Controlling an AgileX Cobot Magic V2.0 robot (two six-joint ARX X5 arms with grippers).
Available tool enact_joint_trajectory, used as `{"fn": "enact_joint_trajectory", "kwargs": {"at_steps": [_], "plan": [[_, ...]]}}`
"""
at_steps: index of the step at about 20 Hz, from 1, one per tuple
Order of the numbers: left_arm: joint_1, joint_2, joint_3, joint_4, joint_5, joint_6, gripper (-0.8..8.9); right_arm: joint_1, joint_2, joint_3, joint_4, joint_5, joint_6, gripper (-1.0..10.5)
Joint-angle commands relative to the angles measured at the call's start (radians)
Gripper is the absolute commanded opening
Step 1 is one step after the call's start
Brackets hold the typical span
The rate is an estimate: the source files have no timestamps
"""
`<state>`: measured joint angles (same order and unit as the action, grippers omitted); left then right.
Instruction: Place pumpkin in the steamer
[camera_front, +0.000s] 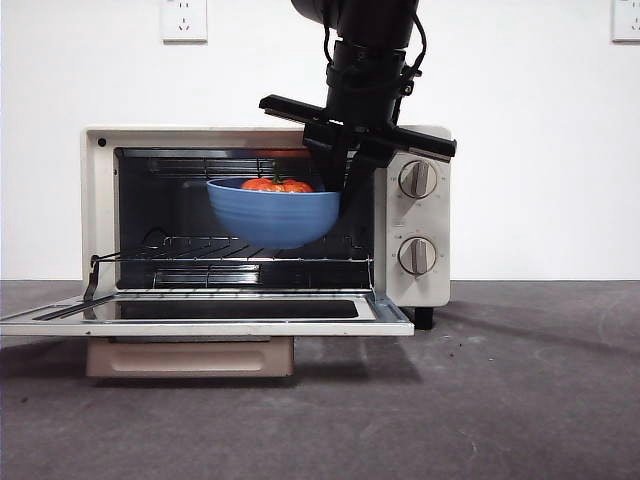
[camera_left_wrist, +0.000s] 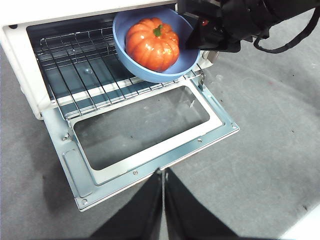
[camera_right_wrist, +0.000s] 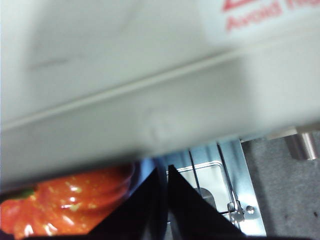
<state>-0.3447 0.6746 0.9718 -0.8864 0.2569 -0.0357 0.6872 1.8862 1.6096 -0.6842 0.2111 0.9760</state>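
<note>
**Pumpkin's riding in the bowl, halfway into the steamer**

So in the front view the steamer (camera_front: 265, 215) sits mid-frame with its door (camera_front: 205, 312) dropped flat open toward the camera, two knobs (camera_front: 417, 179) stacked on its right side. A big dark arm comes down from the top of the frame, and the right gripper (camera_front: 345, 195) is clamped on the right edge of a blue bowl (camera_front: 272, 218). The bowl hangs in the oven mouth, above the wire rack (camera_front: 250, 248) and not touching it as far as I can see. The pumpkin (camera_front: 277, 185) is inside the bowl, only its orange top peeking over the rim.

The left wrist view shows it better from above, in the upper middle of the frame: pumpkin (camera_left_wrist: 152, 44) sitting in the bowl (camera_left_wrist: 150, 72), green stem up, bowl partly over the rack (camera_left_wrist: 87, 75).

The left gripper (camera_left_wrist: 163, 172) hangs back at the bottom centre, above the grey table (camera_left_wrist: 270, 140), jaws pressed together on nothing.

The right wrist view is blurry, with orange pumpkin (camera_right_wrist: 65, 207) at lower left.
</note>
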Motion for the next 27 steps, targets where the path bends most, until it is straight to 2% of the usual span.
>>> {"fn": "enact_joint_trajectory", "kwargs": {"at_steps": [1, 3, 6, 8, 14, 20, 24, 27], "plan": [[-0.005, 0.004, 0.005, 0.01, -0.002, 0.017, 0.15, 0.009, 0.035, 0.028, 0.009, 0.0, 0.014, 0.1], [-0.005, 0.004, 0.005, 0.01, -0.002, 0.017, 0.15, 0.009, 0.036, 0.028, 0.011, 0.004, 0.014, 0.2], [-0.005, 0.004, 0.005, 0.01, -0.002, 0.017, 0.15, 0.009, 0.036, 0.028, 0.01, 0.002, 0.011, 1.3], [-0.005, 0.005, 0.005, 0.01, -0.002, 0.017, 0.15, 0.011, 0.036, 0.028, 0.01, 0.0, 0.007, 1.7], [-0.005, 0.005, 0.005, 0.009, -0.002, 0.017, 0.15, 0.018, 0.008, 0.029, 0.007, 0.031, -0.033, 2.0], [-0.005, 0.005, 0.005, 0.01, -0.002, 0.018, 0.15, 0.02, -0.058, 0.029, -0.001, 0.023, -0.081, 2.0], [-0.004, 0.005, 0.005, 0.011, -0.002, 0.021, 0.15, 0.024, -0.126, 0.029, 0.0, -0.006, -0.186, 2.0], [-0.004, 0.005, 0.005, 0.011, -0.002, 0.021, 0.15, 0.024, -0.194, 0.029, 0.0, -0.029, -0.315, 2.0]]}}
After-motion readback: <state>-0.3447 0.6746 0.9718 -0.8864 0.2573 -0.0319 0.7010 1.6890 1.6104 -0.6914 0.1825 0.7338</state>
